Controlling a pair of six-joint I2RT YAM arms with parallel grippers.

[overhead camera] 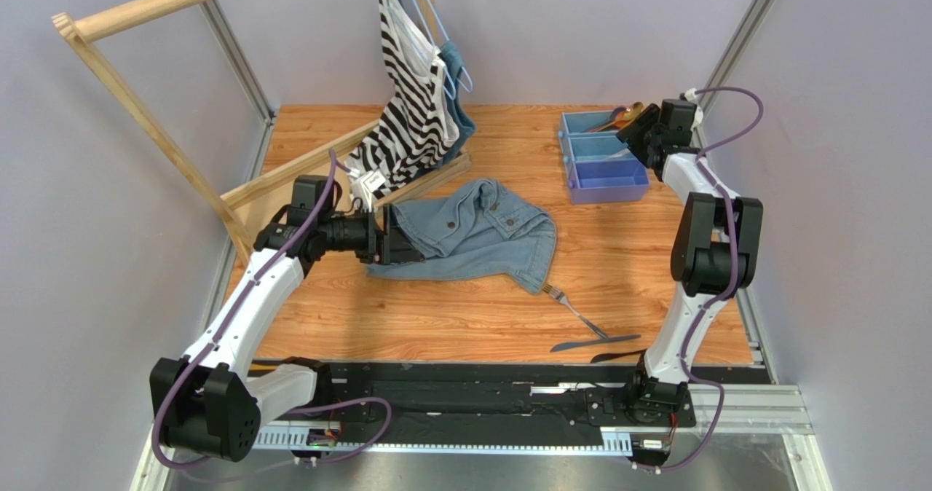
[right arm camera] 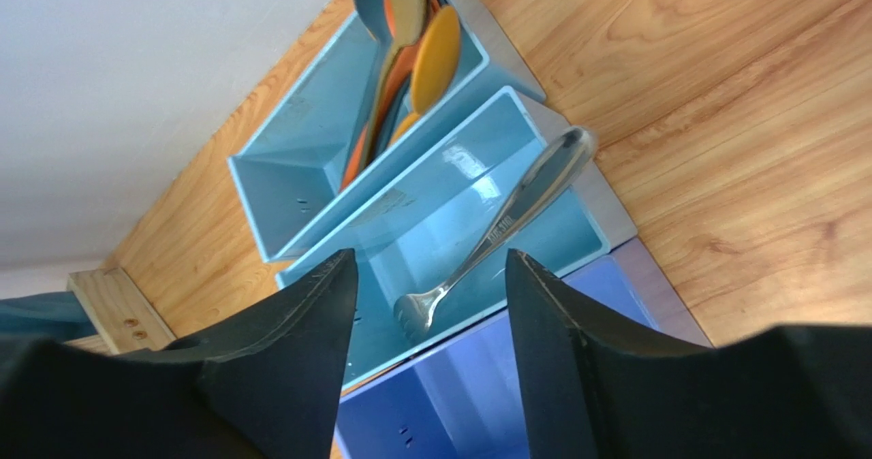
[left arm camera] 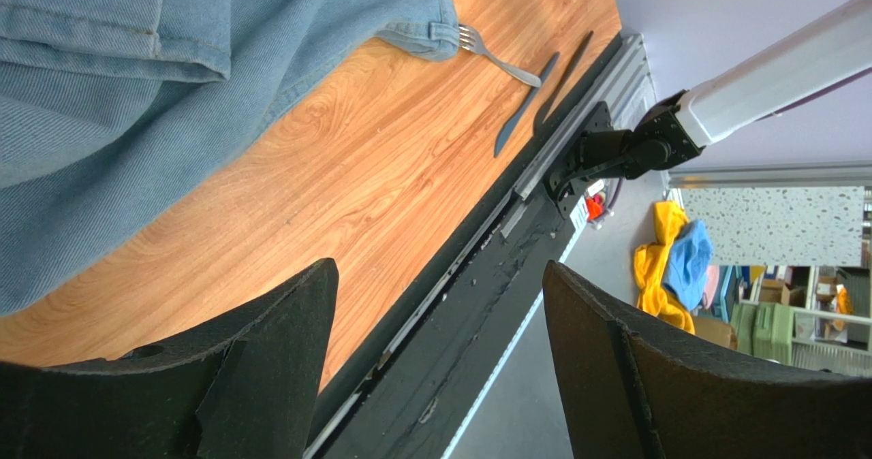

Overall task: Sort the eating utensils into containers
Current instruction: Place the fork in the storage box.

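Note:
The light blue three-part tray (overhead camera: pixel 568 163) stands at the far right. In the right wrist view its far compartment (right arm camera: pixel 307 101) holds gold, orange and yellow spoons (right arm camera: pixel 409 61), and the middle one holds a silver fork (right arm camera: pixel 502 224). The near, darker blue compartment (right arm camera: pixel 512 377) looks empty. My right gripper (overhead camera: pixel 643 136) hangs open and empty over the tray (right arm camera: pixel 430 265). A second silver fork (overhead camera: pixel 569 303) and two dark knives (overhead camera: pixel 596 342) lie near the front edge; they also show in the left wrist view, fork (left arm camera: pixel 496 59) and knife (left arm camera: pixel 524 107). My left gripper (overhead camera: pixel 399 240) is open and empty (left arm camera: pixel 440 275) at the denim's left edge.
A blue denim garment (overhead camera: pixel 481 229) lies crumpled mid-table and partly covers the fork's tines (left arm camera: pixel 154 71). A wooden rack (overhead camera: pixel 164 130) with a striped garment (overhead camera: pixel 410 98) on hangers stands at the back left. A black rail (overhead camera: pixel 492 387) runs along the front edge.

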